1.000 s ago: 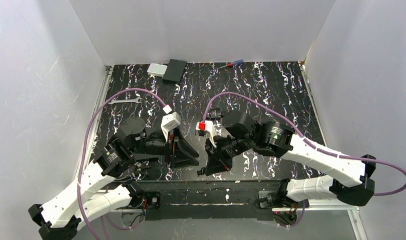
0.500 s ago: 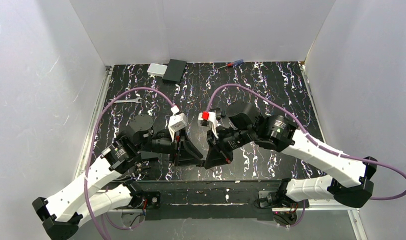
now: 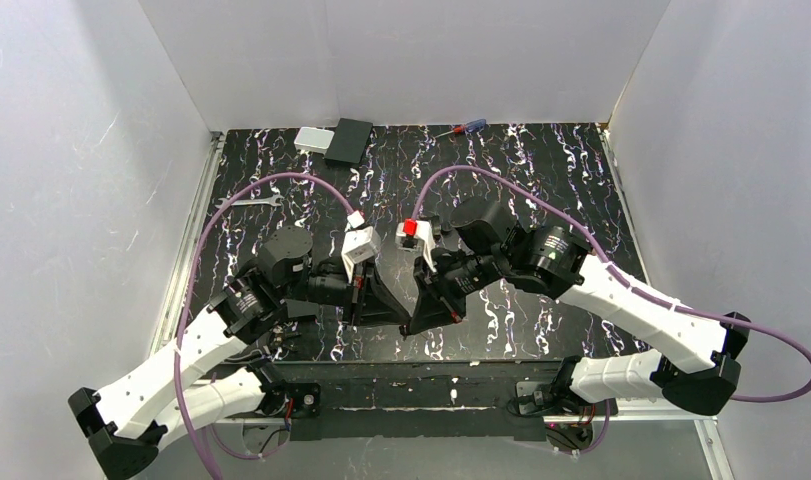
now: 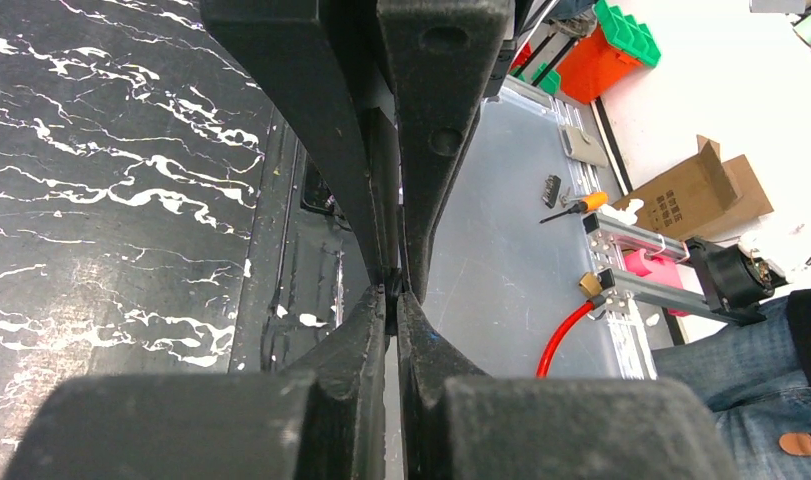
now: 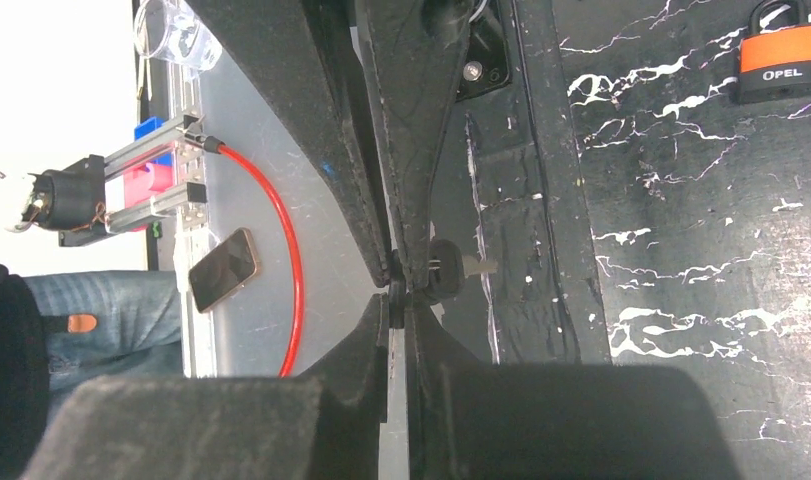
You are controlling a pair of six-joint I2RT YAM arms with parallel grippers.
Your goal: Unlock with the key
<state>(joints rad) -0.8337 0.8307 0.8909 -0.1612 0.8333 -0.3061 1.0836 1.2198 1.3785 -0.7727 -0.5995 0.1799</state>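
The key is a tiny dark-headed piece whose short silvery blade sticks out sideways over the table's front edge. My right gripper is shut on the edge of its head. My left gripper meets it tip to tip, and its jaws are also shut on that same small dark piece. In the top view the left gripper and right gripper touch noses low in the middle, and the key is too small to make out there.
An orange-faced padlock lies on the marbled black mat. At the back are a silver wrench, a black box, a grey box and a screwdriver. White walls surround the mat.
My left arm swung right until its fingertips met the right gripper's, and its jaws closed. The right gripper shifted slightly up and stayed shut on the key.
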